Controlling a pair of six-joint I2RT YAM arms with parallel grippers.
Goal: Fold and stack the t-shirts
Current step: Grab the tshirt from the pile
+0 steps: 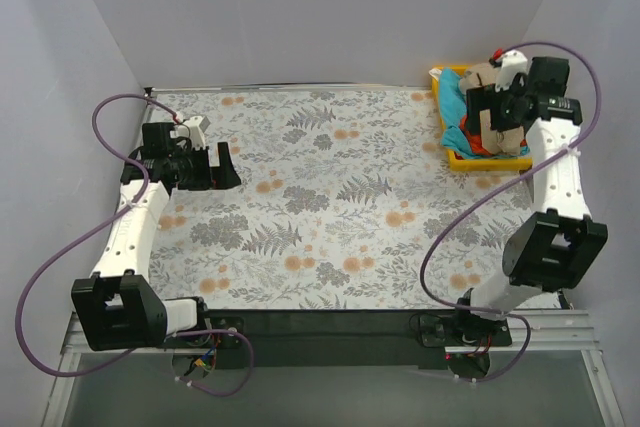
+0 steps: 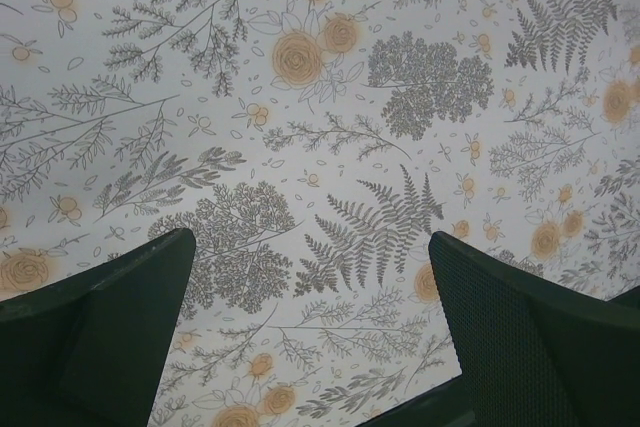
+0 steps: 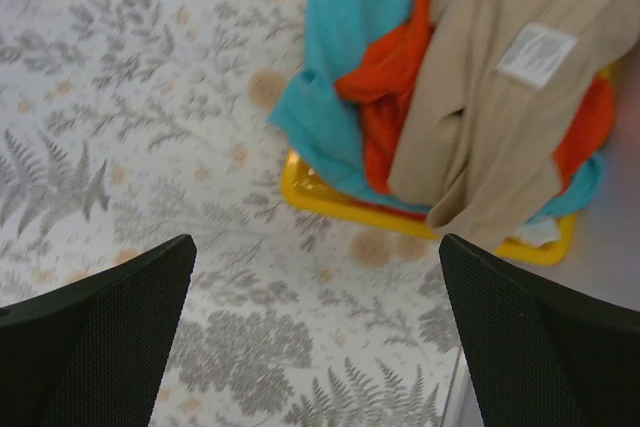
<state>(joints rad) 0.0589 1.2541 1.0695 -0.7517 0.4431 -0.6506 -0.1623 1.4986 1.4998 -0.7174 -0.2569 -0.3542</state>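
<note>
Several t-shirts sit unfolded, crumpled in one heap in the yellow tray (image 3: pixel 335 202) at the far right corner of the table (image 1: pixel 330 197). The tan shirt (image 3: pixel 500 127) is on top, with a white label (image 3: pixel 538 52) showing. The orange-red shirt (image 3: pixel 395 87) is under it. The turquoise shirt (image 3: pixel 350 17) is lower still and spills over the tray's edge onto the floral tablecloth.

The right gripper (image 3: pixel 316 242) hangs above the tray's edge with fingers spread wide, holding nothing (not touching the heap, as far as the wrist view shows). The left gripper (image 2: pixel 311 239) is well apart, over the left side of the table. Its fingers are also spread and empty, with only flower-and-fern print between them.
</note>
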